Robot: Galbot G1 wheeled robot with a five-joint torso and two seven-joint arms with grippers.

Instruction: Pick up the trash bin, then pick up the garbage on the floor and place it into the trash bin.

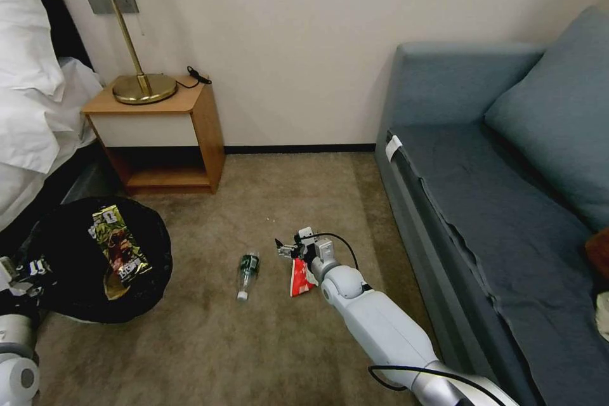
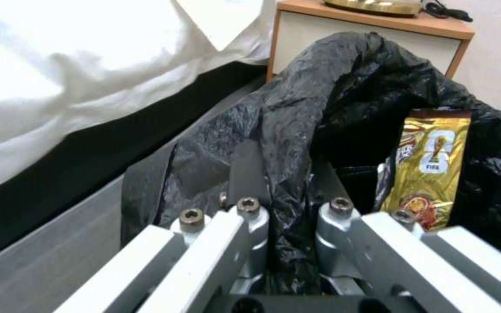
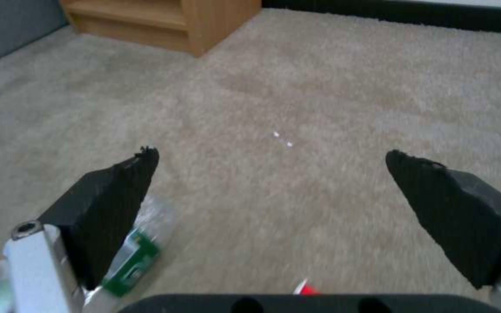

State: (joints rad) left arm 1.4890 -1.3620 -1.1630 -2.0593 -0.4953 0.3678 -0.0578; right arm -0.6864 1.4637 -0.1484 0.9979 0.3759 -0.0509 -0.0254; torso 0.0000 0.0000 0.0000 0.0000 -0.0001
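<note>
1 trash bin [image 1: 76, 304], black-lined, at carpet's [image 1: 254, 342] left edge by the bed; left gripper [image 2: 285, 204] pinches its bag rim, fingers pressed together on the plastic. Inside: 1 gold snack wrapper [image 1: 117, 241]. On carpet, mid-floor: 1 clear bottle [image 1: 247, 274] w/ green label, 1 red-white packet [image 1: 302, 278] beside it. Right gripper [image 1: 285, 248] just over packet's far end, fingers spread wide, holding nothing.

one bin [image 1: 63, 304], one bottle [image 1: 247, 274], two wrappers [image 1: 118, 242]
</note>
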